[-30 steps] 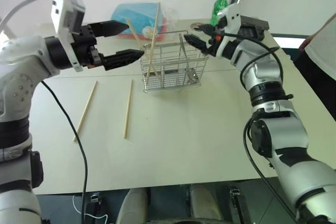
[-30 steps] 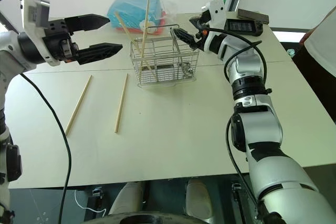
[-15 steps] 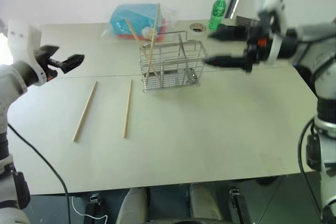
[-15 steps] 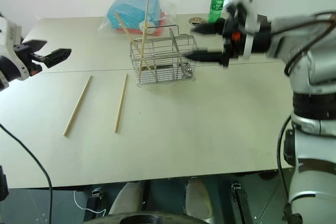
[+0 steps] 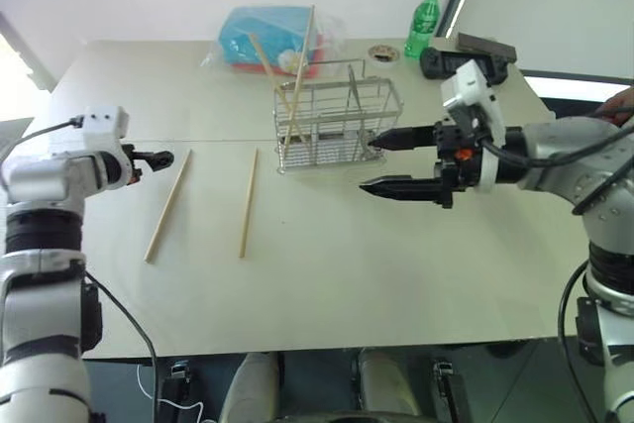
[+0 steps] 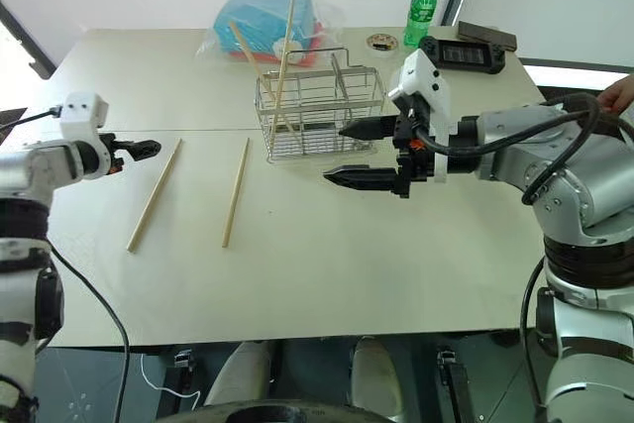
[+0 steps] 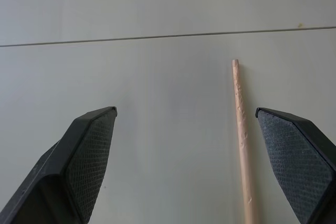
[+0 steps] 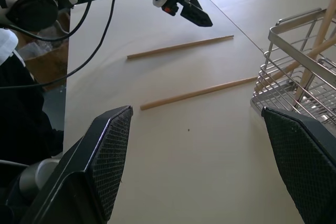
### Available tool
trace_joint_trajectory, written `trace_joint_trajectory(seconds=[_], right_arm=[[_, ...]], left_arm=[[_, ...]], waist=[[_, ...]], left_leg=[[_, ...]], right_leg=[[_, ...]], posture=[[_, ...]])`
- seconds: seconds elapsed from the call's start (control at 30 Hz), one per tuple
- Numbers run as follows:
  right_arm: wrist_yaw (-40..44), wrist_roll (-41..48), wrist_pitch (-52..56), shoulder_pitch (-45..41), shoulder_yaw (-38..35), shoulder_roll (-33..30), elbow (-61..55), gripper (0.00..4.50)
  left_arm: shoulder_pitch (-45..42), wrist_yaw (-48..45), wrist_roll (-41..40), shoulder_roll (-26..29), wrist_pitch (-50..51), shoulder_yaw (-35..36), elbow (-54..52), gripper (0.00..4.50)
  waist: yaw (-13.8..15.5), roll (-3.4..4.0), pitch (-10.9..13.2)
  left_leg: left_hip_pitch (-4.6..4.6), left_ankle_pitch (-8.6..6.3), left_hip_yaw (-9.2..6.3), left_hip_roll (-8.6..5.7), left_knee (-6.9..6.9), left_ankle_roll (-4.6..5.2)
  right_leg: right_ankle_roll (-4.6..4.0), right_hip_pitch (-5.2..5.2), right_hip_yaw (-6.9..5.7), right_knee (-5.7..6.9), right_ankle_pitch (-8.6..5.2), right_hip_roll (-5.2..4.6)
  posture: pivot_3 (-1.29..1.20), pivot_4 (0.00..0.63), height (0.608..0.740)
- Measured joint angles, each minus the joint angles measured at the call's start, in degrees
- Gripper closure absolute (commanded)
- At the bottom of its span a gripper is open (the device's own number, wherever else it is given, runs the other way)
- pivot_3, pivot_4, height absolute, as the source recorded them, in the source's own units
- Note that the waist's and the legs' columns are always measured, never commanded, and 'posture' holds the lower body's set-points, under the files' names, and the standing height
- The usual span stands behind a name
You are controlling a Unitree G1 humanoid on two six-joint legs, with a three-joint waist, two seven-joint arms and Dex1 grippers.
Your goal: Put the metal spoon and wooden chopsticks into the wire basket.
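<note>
you have two pale wooden chopsticks [image 5: 294,76] leaning upright in the silver wire-grid basket [image 5: 337,126]; two more lie flat on the table [image 5: 416,255], well left of it; both the left gripper [image 7: 185,162] and right gripper [image 5: 381,161] gape wide, empty; metal spoon unclear.

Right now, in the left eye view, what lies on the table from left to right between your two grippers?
left gripper → outer chopstick → inner chopstick → basket → right gripper
</note>
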Motion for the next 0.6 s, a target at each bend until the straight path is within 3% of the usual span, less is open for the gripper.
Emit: trace_joint_trajectory(seconds=[0.37,0.5,0.6], right_arm=[[-5.3,2.7,0.8,3.5,-1.9,-0.1,-1.6,0.42],[-4.8,3.2,0.8,5.1,-1.9,-1.3,-2.3,0.36],[-4.1,3.9,0.8,6.1,-1.9,-2.5,-2.9,0.36]], left_arm=[[-6.2,-4.1,6.5,-4.7,-8.1,-3.2,14.4,0.00],[-6.9,-4.4,8.3,-5.1,-9.6,-3.3,16.8,1.18],[-7.7,-5.3,8.9,-5.5,-9.6,-3.1,17.7,2.71]], waist=[[0.2,-0.01,0.0],[0.2,0.03,-0.1],[0.2,0.05,-0.1]], left_leg=[[0.00,0.00,0.00,0.00,0.02,0.00],[0.04,0.00,0.00,0.00,0.03,0.00],[0.05,0.00,0.00,-0.01,0.04,0.00]], right_leg=[[0.01,0.05,-0.01,0.01,0.00,0.00],[0.02,0.09,-0.01,0.02,0.00,-0.01],[0.03,0.13,-0.01,0.01,-0.01,-0.02]], posture=[[0.00,0.150,0.710],[0.00,0.150,0.710],[0.00,0.150,0.710]])
